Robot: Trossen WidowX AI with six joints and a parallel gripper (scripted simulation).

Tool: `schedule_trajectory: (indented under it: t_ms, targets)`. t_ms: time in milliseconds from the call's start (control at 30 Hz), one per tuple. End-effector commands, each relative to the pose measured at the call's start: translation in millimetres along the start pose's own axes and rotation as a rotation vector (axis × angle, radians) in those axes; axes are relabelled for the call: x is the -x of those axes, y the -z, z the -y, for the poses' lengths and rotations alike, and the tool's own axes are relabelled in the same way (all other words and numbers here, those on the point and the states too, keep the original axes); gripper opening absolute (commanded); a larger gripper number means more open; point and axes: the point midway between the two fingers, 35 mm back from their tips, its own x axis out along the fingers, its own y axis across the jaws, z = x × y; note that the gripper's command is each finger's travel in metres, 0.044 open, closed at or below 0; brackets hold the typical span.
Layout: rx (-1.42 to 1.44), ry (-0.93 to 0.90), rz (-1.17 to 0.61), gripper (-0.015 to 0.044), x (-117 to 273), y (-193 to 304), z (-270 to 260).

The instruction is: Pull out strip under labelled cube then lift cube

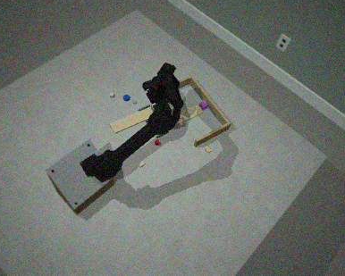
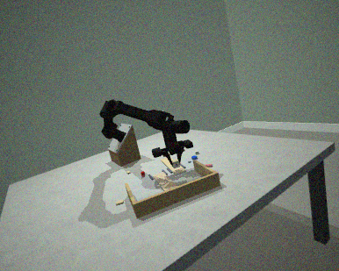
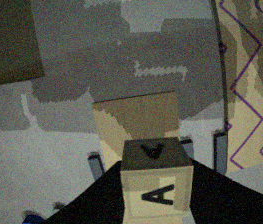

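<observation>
The labelled cube [image 3: 156, 187], pale with a black letter A, is between the two black fingers in the wrist view. My gripper [image 2: 175, 163] is shut on it. A plain pale strip [image 3: 141, 117] [image 1: 127, 122] lies below and beyond the cube; the cube appears slightly above it, though their contact is partly hidden. A second strip [image 3: 246, 100] [image 1: 193, 112], with purple zigzag lines, lies to the right in the wrist view. The arm hides the cube in the top view.
A low wooden wall [image 1: 212, 105] [image 2: 177, 196] bounds the far side. A purple block [image 1: 204, 104] is by it. Short grey bars [image 3: 220, 152] stand beside the strips. A blue piece [image 1: 126, 97] [image 2: 194, 158] and a red ball [image 1: 156, 142] [image 2: 142, 174] lie on the table.
</observation>
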Motion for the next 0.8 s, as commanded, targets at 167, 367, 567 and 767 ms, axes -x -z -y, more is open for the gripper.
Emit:
schedule_trajectory:
  t_ms: [167,367,567,767]
  targets:
    - [-0.004,-0.002,-0.002,0.0,18.3,22.3,13.4]
    - [-0.002,-0.001,-0.002,0.0,24.5,32.4,19.2]
    - [-0.001,-0.001,-0.003,0.0,25.0,46.4,26.6]
    - [0.0,-0.001,-0.003,0.0,25.3,63.0,35.7]
